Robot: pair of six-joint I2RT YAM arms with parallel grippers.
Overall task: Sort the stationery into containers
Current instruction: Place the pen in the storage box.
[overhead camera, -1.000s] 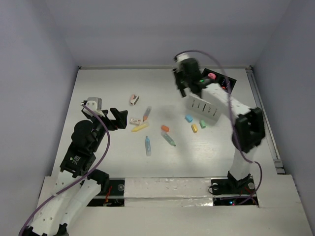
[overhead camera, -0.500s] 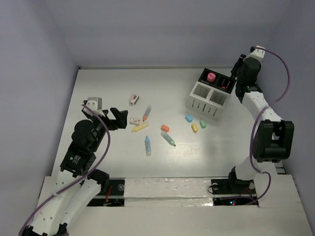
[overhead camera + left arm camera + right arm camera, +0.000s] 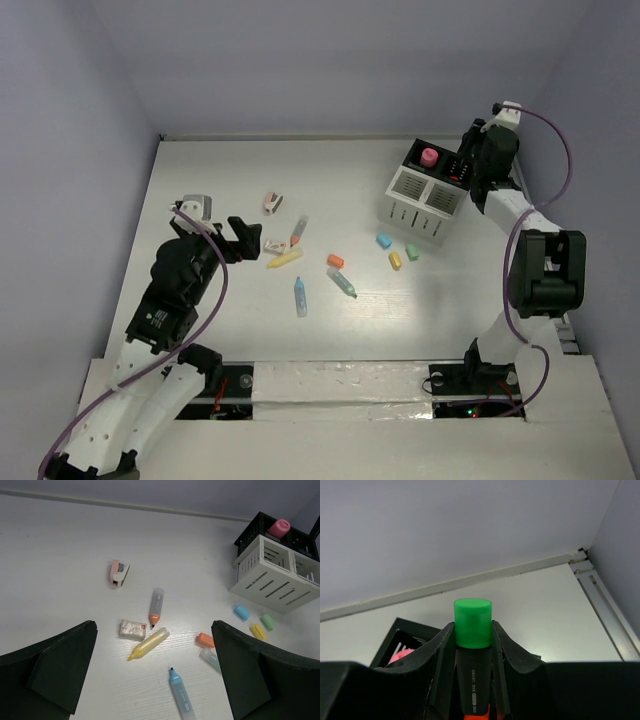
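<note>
My right gripper (image 3: 478, 160) hovers at the far right side of the black box (image 3: 452, 166), shut on a black highlighter (image 3: 473, 645) with a green cap (image 3: 473, 622). A pink-capped bottle (image 3: 429, 157) stands in that box, which joins the white slatted box (image 3: 420, 207). Loose on the table lie a yellow pen (image 3: 148, 643), a blue pen (image 3: 181, 697), a grey orange-tipped pen (image 3: 156, 607), a white eraser (image 3: 133, 629), an orange cap (image 3: 205, 640) and blue (image 3: 383, 241), yellow (image 3: 395, 260) and green chunks (image 3: 412, 252). My left gripper (image 3: 240, 240) stands open left of them, holding nothing.
A pink and white clip-like piece (image 3: 272, 203) lies behind the pens. A pale teal pen (image 3: 343, 284) lies by the orange cap. Walls close the table at the back and sides, with a rail (image 3: 535, 230) along the right edge.
The right arm swung from above the white box out to the right, then came in a little toward the black box, highlighter still gripped. The left arm barely shifted.
</note>
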